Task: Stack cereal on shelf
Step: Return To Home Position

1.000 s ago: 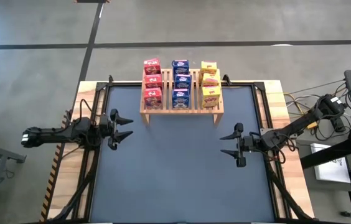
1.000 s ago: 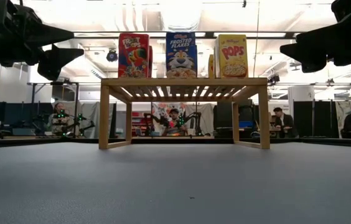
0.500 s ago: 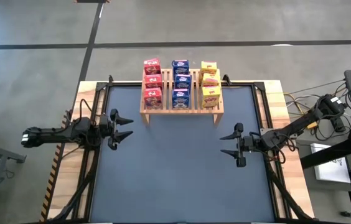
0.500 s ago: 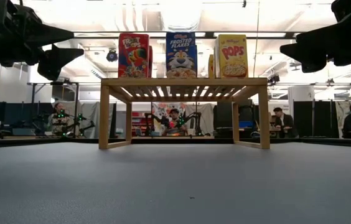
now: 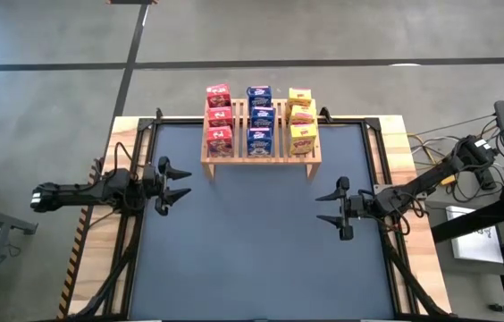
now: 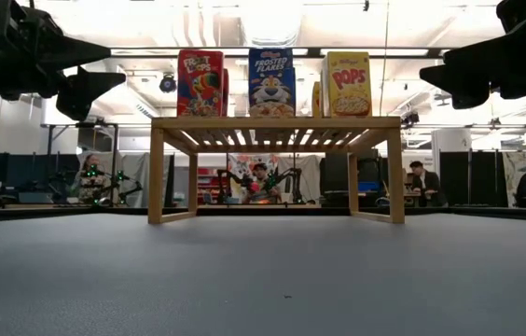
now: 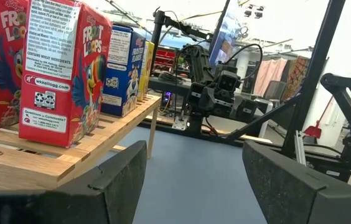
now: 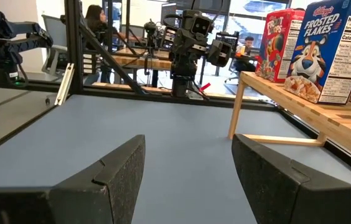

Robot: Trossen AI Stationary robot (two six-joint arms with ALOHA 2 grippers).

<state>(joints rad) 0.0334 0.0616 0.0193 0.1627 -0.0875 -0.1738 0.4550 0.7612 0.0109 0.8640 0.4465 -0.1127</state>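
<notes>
The wooden slatted shelf stands on short legs at the table's far middle. On its top stand the cereal boxes upright in three rows: red, blue, yellow. In the low view the front boxes show as red, blue and yellow. My left gripper hovers open above the mat's left side, level, with nothing between its fingers. My right gripper hovers open above the mat's right side, also holding nothing.
A dark grey mat covers the table between the arms. Black frame rails run along its left and right sides. Cables and gear lie beyond the right edge. People sit at desks in the room behind.
</notes>
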